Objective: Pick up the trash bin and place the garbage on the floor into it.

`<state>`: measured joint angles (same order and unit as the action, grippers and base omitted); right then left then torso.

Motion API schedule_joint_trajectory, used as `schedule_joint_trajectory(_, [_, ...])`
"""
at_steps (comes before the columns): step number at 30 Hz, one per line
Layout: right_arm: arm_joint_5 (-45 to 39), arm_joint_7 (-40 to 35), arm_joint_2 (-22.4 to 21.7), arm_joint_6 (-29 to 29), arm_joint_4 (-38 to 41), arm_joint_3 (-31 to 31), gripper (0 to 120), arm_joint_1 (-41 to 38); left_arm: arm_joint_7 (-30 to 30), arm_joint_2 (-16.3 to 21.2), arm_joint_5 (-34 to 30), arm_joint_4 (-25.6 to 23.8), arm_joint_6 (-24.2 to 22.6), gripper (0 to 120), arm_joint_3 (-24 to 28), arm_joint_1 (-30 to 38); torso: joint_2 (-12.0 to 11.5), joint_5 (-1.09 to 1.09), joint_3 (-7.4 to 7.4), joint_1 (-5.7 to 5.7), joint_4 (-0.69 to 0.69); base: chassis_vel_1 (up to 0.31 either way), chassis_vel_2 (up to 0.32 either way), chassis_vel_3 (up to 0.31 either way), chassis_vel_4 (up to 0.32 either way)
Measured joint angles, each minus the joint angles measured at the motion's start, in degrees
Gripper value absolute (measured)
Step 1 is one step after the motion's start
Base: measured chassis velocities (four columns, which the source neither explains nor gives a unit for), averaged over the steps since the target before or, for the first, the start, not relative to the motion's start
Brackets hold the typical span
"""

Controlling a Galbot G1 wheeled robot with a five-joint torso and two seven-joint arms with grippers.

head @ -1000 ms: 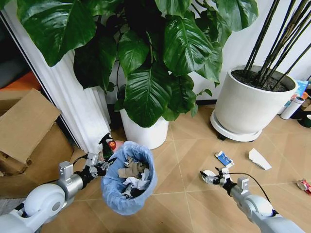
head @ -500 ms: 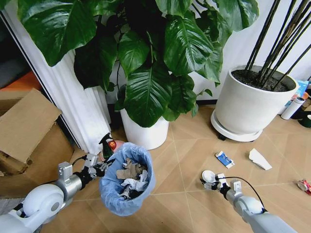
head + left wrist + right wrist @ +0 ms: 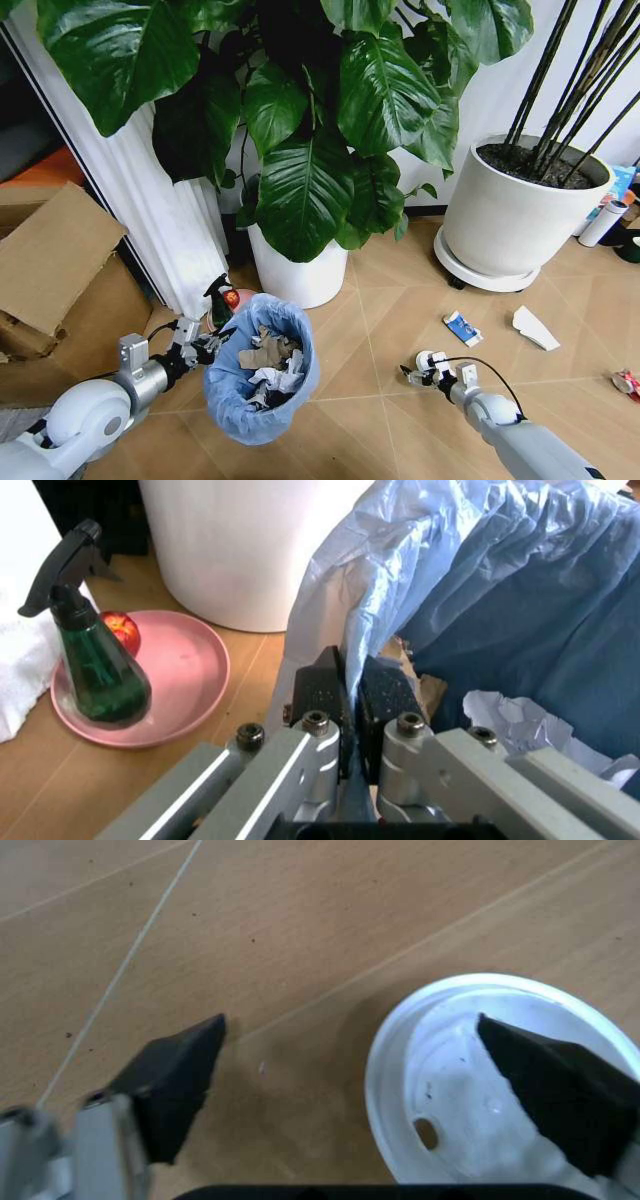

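Observation:
The trash bin [image 3: 262, 372], dark with a light blue bag and holding crumpled paper, hangs at the lower left. My left gripper [image 3: 207, 347] is shut on its rim; in the left wrist view the fingers [image 3: 318, 694] pinch the blue bag [image 3: 470, 577]. My right gripper [image 3: 417, 371] is low over the floor at a white disc [image 3: 428, 358]. In the right wrist view that gripper [image 3: 350, 1027] is open, with the disc [image 3: 470, 1087] lying on the floor between its fingers [image 3: 175, 1076], nearer one finger. More garbage lies farther right: a blue packet [image 3: 461, 327], a white paper [image 3: 533, 327] and a red packet [image 3: 627, 381].
Two white plant pots [image 3: 296, 275] [image 3: 515, 215] stand behind on the wooden floor. A green spray bottle [image 3: 95, 679] and a red apple sit on a pink plate [image 3: 185, 679] beside the bin. A cardboard box [image 3: 55, 270] stands at the left.
My right arm has drawn back and lowered, and its gripper has shifted left onto the white disc. The bin and left gripper have stayed in place.

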<state>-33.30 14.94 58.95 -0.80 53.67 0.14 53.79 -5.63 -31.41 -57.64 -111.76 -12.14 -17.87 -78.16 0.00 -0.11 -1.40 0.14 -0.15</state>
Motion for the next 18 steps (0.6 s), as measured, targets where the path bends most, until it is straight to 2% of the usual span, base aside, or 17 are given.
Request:
schedule_joint_trajectory(1, [0.5, 0.1, 0.2, 0.0, -0.4, -0.6, 82, -0.3, 0.0, 0.0, 0.0, 0.0, 0.0, 0, 0.0, 0.0, 0.0, 0.00, 0.00, 0.00, 0.00, 0.000, 0.000, 0.000, 0.000])
schedule_joint_trajectory(2, [0.5, 0.1, 0.2, 0.0, -0.4, -0.6, 82, -0.3, 0.0, 0.0, 0.0, 0.0, 0.0, 0, 0.0, 0.0, 0.0, 0.00, 0.00, 0.00, 0.00, 0.000, 0.000, 0.000, 0.000])
schedule_joint_trajectory(6, [1.4, 0.1, 0.3, 0.0, -0.9, -1.3, 65, -0.8, 0.0, 0.0, -0.1, 0.1, 0.0, 0, 0.0, 0.1, 0.0, -0.03, 0.01, 0.00, 0.00, 0.000, 0.000, 0.000, 0.000])
schedule_joint_trajectory(8, [1.5, 0.1, 0.3, 0.0, -0.9, -1.3, 64, -0.8, 0.0, 0.0, -0.1, 0.1, 0.0, 0, 0.0, 0.1, 0.0, -0.03, 0.01, 0.00, 0.00, 0.000, 0.000, 0.000, 0.000])
schedule_joint_trajectory(9, [1.7, 0.1, 0.3, 0.0, -1.0, -1.5, 58, -0.8, 0.0, 0.0, -0.1, 0.2, 0.0, 0, 0.0, 0.1, 0.0, -0.04, 0.01, 0.00, -0.01, 0.000, 0.000, 0.000, 0.000])
schedule_joint_trajectory(10, [2.0, 0.1, 0.2, 0.0, -1.0, -1.5, 49, -0.9, 0.0, 0.1, -0.2, 0.2, 0.0, 0, -0.1, 0.2, 0.0, -0.03, 0.01, 0.00, -0.01, 0.000, 0.000, 0.000, 0.000])
schedule_joint_trajectory(12, [2.0, 0.1, 0.1, 0.0, -1.0, -1.6, 45, -0.9, 0.0, 0.1, -0.2, 0.2, 0.0, 0, -0.1, 0.3, 0.0, -0.02, 0.01, 0.00, -0.01, 0.000, 0.000, 0.000, 0.000])
schedule_joint_trajectory(16, [2.3, 0.2, -0.4, 0.0, -0.5, -1.4, 27, -0.5, 0.0, 0.1, -0.3, 0.3, 0.0, 0, -0.1, 0.5, 0.0, 0.01, 0.01, 0.00, 0.01, 0.000, 0.000, 0.000, 0.000])
schedule_joint_trajectory(18, [2.5, 0.2, -0.7, 0.0, -0.2, -1.2, 23, -0.2, 0.0, 0.1, -0.3, 0.4, 0.0, 0, -0.1, 0.5, 0.0, 0.03, 0.01, 0.00, 0.01, 0.000, 0.000, 0.000, 0.000])
